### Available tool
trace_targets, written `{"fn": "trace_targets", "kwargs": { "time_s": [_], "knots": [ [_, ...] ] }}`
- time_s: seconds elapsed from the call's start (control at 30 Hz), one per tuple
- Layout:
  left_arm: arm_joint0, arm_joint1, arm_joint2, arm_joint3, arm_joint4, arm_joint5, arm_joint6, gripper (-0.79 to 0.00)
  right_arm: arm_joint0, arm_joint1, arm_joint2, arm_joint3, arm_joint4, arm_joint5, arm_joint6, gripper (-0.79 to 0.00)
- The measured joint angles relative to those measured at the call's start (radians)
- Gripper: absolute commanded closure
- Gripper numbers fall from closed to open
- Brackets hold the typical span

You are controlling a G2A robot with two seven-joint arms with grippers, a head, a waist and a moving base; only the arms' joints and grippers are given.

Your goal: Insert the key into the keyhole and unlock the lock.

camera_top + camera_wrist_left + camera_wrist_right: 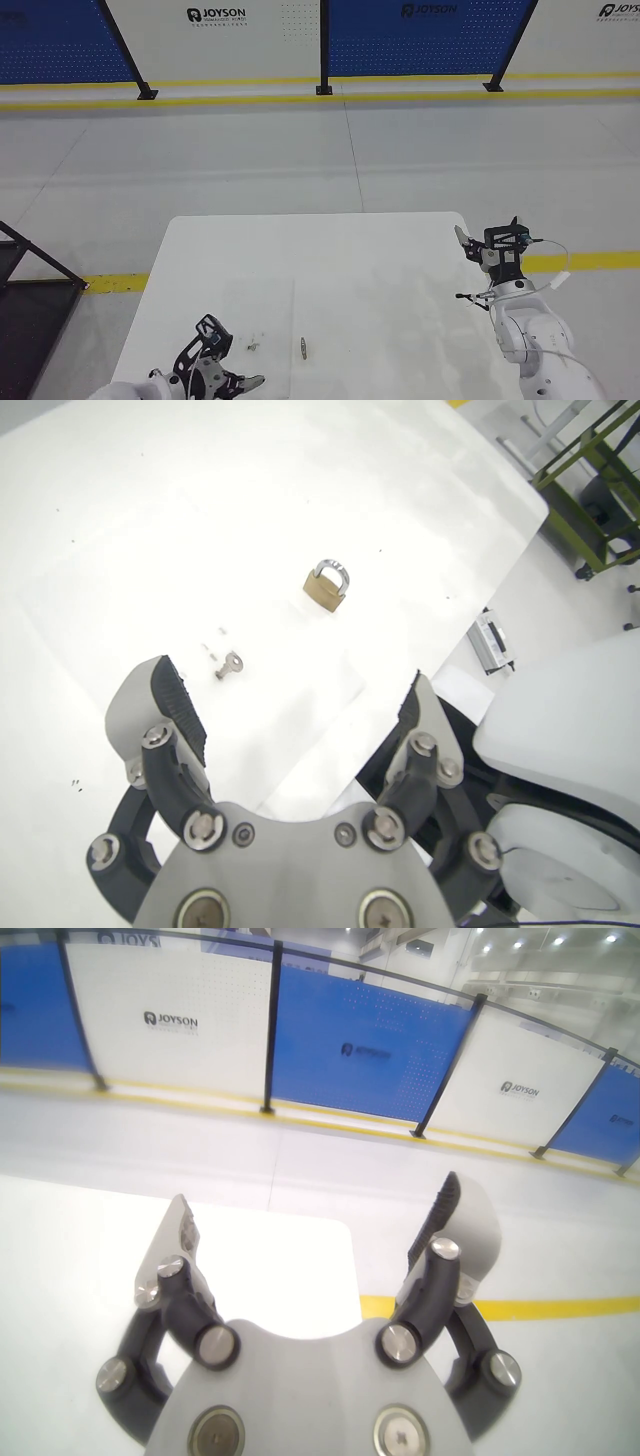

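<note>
A small silver key lies flat on the white table, just past one fingertip of my left gripper. A brass padlock with its silver shackle closed rests a short way beyond the key. From above, the key and the padlock sit near the table's front edge, with the left gripper open and empty beside the key. My right gripper hovers at the table's right edge, far from both. In its own wrist view the right gripper is open with nothing between its fingers.
A few tiny specks lie on the table beside the key. A dark frame stands off the table's left side. Blue and white fence panels run across the floor behind the table.
</note>
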Motion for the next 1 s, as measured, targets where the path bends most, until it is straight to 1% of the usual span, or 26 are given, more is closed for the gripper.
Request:
{"fn": "trace_targets", "kwargs": {
  "time_s": [0.1, 0.17, 0.23, 0.33, 0.37, 0.4, 0.43, 0.47, 0.5, 0.57, 0.63, 0.67, 0.73, 0.87, 0.9, 1.0],
  "knots": [
    [-0.044, -0.001, 0.048, 0.016, 0.002, 0.079, -0.066, -0.785, 0.000, 0.000, 0.000, 0.000, 0.000, 0.000, 0.000, -0.785],
    [-0.065, -0.003, 0.076, 0.030, 0.006, 0.130, -0.086, -0.785, 0.000, 0.000, 0.000, 0.000, 0.000, 0.000, 0.000, -0.785],
    [-0.090, -0.005, 0.102, 0.043, 0.033, 0.195, -0.095, -0.785, 0.000, 0.000, 0.000, 0.000, 0.000, 0.000, 0.000, -0.785],
    [-0.111, -0.008, 0.148, 0.059, 0.121, 0.270, -0.074, -0.782, 0.000, 0.000, 0.000, 0.000, 0.000, 0.000, 0.000, -0.785],
    [-0.115, -0.009, 0.160, 0.064, 0.150, 0.290, -0.063, -0.757, 0.000, 0.000, 0.000, 0.000, 0.000, 0.000, 0.000, -0.785],
    [-0.118, -0.009, 0.174, 0.069, 0.174, 0.306, -0.052, -0.702, 0.000, 0.000, 0.000, 0.000, 0.000, 0.000, 0.000, -0.785],
    [-0.121, -0.010, 0.190, 0.076, 0.198, 0.322, -0.041, -0.686, 0.000, 0.000, 0.000, 0.000, 0.000, 0.000, 0.000, -0.785],
    [-0.125, -0.011, 0.199, 0.080, 0.215, 0.334, -0.034, -0.653, 0.000, 0.000, 0.000, 0.000, 0.000, 0.000, 0.000, -0.785],
    [-0.129, -0.011, 0.207, 0.085, 0.232, 0.346, -0.028, -0.640, 0.000, 0.000, 0.000, 0.000, 0.000, 0.000, 0.000, -0.785],
    [-0.137, -0.012, 0.225, 0.096, 0.268, 0.374, -0.015, -0.646, 0.000, 0.000, 0.000, 0.000, 0.000, 0.000, 0.000, -0.785],
    [-0.145, -0.013, 0.241, 0.107, 0.299, 0.392, -0.003, -0.496, 0.000, 0.000, 0.000, 0.000, 0.000, 0.000, 0.000, -0.785],
    [-0.148, -0.014, 0.247, 0.111, 0.311, 0.399, 0.003, -0.486, 0.000, 0.000, 0.000, 0.000, 0.000, 0.000, 0.000, -0.785],
    [-0.154, -0.014, 0.260, 0.121, 0.330, 0.414, 0.015, -0.511, 0.000, 0.000, 0.000, 0.000, 0.000, 0.000, 0.000, -0.785],
    [-0.167, -0.016, 0.282, 0.136, 0.392, 0.457, 0.033, -0.465, 0.000, 0.000, 0.000, 0.000, 0.000, 0.000, 0.000, -0.785],
    [-0.169, -0.017, 0.289, 0.140, 0.401, 0.464, 0.036, -0.413, 0.000, 0.000, 0.000, 0.000, 0.000, 0.000, 0.000, -0.785],
    [-0.181, -0.018, 0.306, 0.150, 0.424, 0.479, 0.041, -0.388, 0.000, 0.000, 0.000, 0.000, 0.000, 0.000, 0.000, -0.785]
  ]
}}
